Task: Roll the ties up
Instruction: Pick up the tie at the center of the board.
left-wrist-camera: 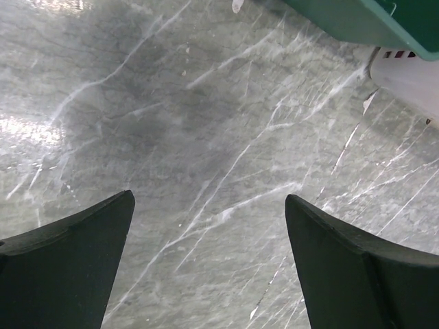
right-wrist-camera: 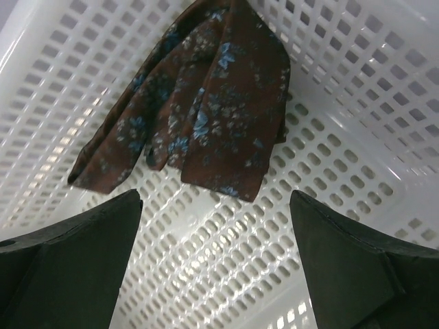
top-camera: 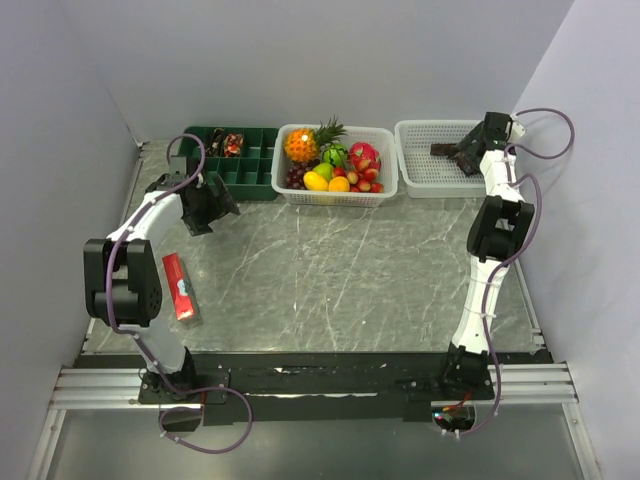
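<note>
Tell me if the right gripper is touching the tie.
Apart. The right wrist view shows bare basket mesh between the open right gripper and the tie.

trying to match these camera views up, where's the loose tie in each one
Top external: tie far right at the back, lying in the white basket.
Left wrist: not in it.
Right wrist: tie upper centre, bunched on the basket floor.
Shared landmark: the white basket, seen in the top and right wrist views.
</note>
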{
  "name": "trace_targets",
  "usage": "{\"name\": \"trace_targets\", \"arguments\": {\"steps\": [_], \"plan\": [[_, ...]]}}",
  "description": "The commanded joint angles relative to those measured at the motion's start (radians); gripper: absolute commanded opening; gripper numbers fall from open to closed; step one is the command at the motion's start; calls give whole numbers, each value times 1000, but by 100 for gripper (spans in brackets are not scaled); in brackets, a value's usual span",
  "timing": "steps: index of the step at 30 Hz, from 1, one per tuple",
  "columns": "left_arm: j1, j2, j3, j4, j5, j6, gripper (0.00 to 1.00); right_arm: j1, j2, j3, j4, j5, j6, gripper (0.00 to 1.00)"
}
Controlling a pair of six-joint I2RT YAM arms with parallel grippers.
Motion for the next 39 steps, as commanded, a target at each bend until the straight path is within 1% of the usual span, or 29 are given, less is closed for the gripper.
{"name": "trace_targets", "arguments": {"steps": [1,3,5,6,7,9,14,16,19,20,21,22,23,24,26,27,29,30,34,38,39], "plan": [[-3,-9,-17,50,37,-1,98,-22,-1,-18,112,64,62,95],[-4,-18,-28,74,46,-2,99,-24,20,19,120,59,76,93],[-9,-21,-39,87,60,-5,99,-24,63,79,114,56,87,88],[-10,-20,-42,94,66,-5,99,-25,77,93,112,49,106,87],[-12,-20,-43,97,72,-8,99,-28,97,100,114,33,120,82],[-15,-20,-43,105,80,-8,98,-41,106,103,115,7,172,78],[-26,-17,-37,122,114,-10,97,-67,157,163,60,-57,235,78],[-27,-12,-31,126,124,-13,96,-74,161,162,57,-73,260,77],[-32,-8,-26,133,141,-17,96,-87,168,145,57,-118,289,71],[-35,-8,-26,134,144,-17,96,-90,171,137,57,-135,295,68],[-36,-6,-26,134,146,-19,96,-94,171,130,72,-155,303,49],[-36,-8,-28,134,147,-19,96,-97,171,120,81,-183,308,43],[-39,-9,-28,133,148,-19,95,-97,169,104,86,-192,311,39],[-41,-11,-29,131,146,-19,95,-96,165,97,89,-198,312,30],[-44,-20,-33,127,141,-16,95,-96,155,76,101,-208,308,22],[-44,-23,-37,125,137,-16,95,-97,145,70,103,-220,305,13],[-46,-38,-43,123,126,-13,95,-96,128,31,135,-235,301,6],[-46,-44,-49,120,126,-11,95,-97,105,21,144,-241,301,1],[-46,-87,-74,130,128,-10,95,-96,25,-33,209,-287,303,0],[-46,-127,-100,142,131,-16,95,-85,-70,-36,262,-329,277,0],[-46,-136,-111,145,134,-17,95,-82,-114,-42,273,-338,269,0]]}}
